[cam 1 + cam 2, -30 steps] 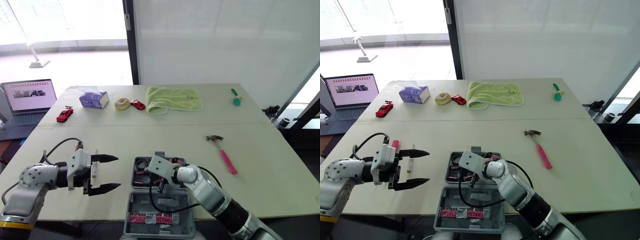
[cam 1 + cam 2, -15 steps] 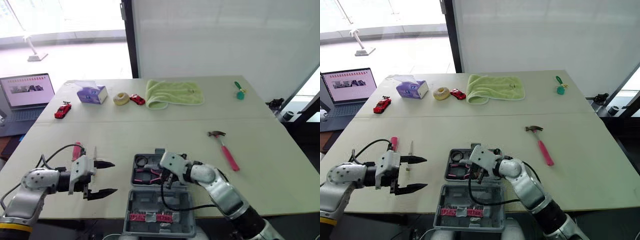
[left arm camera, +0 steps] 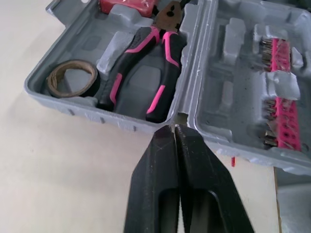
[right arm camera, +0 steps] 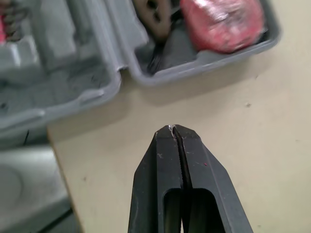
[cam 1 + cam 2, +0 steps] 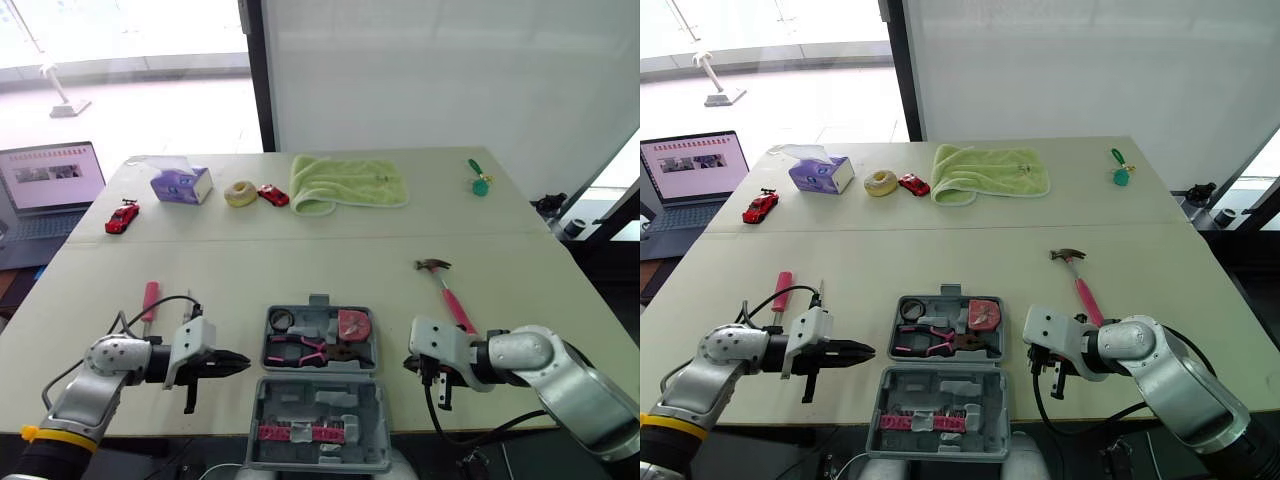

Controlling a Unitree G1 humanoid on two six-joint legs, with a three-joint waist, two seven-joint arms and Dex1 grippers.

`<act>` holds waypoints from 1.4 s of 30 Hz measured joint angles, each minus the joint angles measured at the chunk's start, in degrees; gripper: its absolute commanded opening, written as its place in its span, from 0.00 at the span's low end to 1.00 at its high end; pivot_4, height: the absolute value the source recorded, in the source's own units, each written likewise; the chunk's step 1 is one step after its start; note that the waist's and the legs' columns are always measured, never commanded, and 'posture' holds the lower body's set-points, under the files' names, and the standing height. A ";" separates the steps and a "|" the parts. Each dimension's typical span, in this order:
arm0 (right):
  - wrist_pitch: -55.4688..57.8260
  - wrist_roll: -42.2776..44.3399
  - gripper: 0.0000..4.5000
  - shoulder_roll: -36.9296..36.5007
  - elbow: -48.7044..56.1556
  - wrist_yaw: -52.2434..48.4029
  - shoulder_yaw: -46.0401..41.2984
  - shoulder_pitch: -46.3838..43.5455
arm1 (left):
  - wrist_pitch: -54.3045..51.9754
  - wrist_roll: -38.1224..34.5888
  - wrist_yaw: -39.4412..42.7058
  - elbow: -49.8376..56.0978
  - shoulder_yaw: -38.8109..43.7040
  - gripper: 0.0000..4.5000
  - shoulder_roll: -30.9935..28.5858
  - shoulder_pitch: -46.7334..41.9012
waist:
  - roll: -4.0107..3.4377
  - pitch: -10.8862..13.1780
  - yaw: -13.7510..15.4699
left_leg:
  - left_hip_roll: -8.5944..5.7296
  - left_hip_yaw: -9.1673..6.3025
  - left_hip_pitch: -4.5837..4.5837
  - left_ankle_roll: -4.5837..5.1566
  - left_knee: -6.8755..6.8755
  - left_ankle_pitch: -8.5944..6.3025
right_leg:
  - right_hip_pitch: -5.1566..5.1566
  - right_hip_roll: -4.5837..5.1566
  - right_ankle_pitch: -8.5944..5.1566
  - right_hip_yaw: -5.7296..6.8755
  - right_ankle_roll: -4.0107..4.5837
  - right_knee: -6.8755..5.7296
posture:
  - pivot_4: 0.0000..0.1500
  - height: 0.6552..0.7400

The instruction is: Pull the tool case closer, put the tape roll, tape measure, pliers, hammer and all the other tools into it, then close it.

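Observation:
The grey tool case lies open at the table's near edge, its lid folded toward me. In the tray are a tape roll, pink-handled pliers and a red tape measure. The pink-handled hammer lies to the right of the case, and a pink screwdriver and a thin screwdriver to its left. My left gripper is shut and empty, its tips right at the case's left hinge end. My right gripper is shut and empty, just right of the case.
Along the far side lie a green towel, a tissue box, a cream ring, two red toy cars and a green item. A laptop stands off the table's left.
My left gripper has shut and moved down at the case's side. My right gripper has left the case tray and moved to the right of it. The head camera has shifted.

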State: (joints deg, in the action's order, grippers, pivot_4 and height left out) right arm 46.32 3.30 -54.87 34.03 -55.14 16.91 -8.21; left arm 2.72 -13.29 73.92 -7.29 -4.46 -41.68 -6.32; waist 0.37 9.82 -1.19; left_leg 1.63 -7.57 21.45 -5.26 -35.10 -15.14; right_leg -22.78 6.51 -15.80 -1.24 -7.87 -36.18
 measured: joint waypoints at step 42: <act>-1.34 -18.37 0.00 12.83 -18.00 -3.05 22.62 -21.28 | 2.44 14.65 -5.66 -7.40 -10.95 0.01 3.71 -10.35 | 0.00 0.20 0.28 | -0.01 -0.01 -0.12 -0.12 -0.11 0.09 | 0.16 -0.01 0.18 -0.01 -0.13 -0.06 | 1.00 1.00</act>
State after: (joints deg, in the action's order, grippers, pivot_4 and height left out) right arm 44.98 -15.06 -42.04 16.03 -58.19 39.53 -29.49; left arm 5.16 1.36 68.26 -14.69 -15.41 -37.97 -16.68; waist 0.38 10.02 -0.91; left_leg 1.62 -7.58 21.33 -5.38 -35.21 -15.05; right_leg -22.62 6.49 -15.62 -1.24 -8.00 -36.24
